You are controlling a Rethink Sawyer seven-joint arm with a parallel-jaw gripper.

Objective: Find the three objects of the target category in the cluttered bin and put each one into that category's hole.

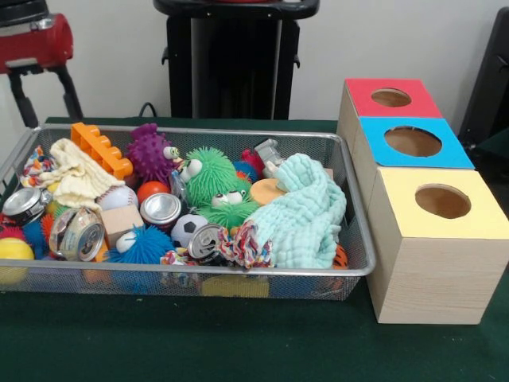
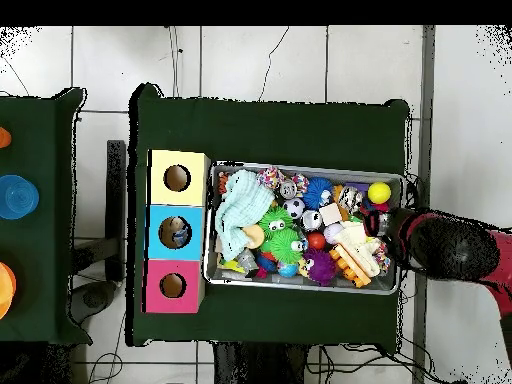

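The wire mesh bin lies on the green table, packed with toys; in the overhead view the bin sits right of the boxes. A crushed silver can seems to lie at its front left. A clear plastic piece pokes up behind the mint cloth. Any bottle is hidden. The red-topped box's hole is the farthest of the three; it also shows in the overhead view. The red and black arm's end, with the gripper, hangs over the bin's end farthest from the boxes.
Silver cans, spiky balls, a baseball, an orange brick and a cream cloth fill the bin. The blue-topped box and the yellow-topped box stand beside it. The black pedestal is behind.
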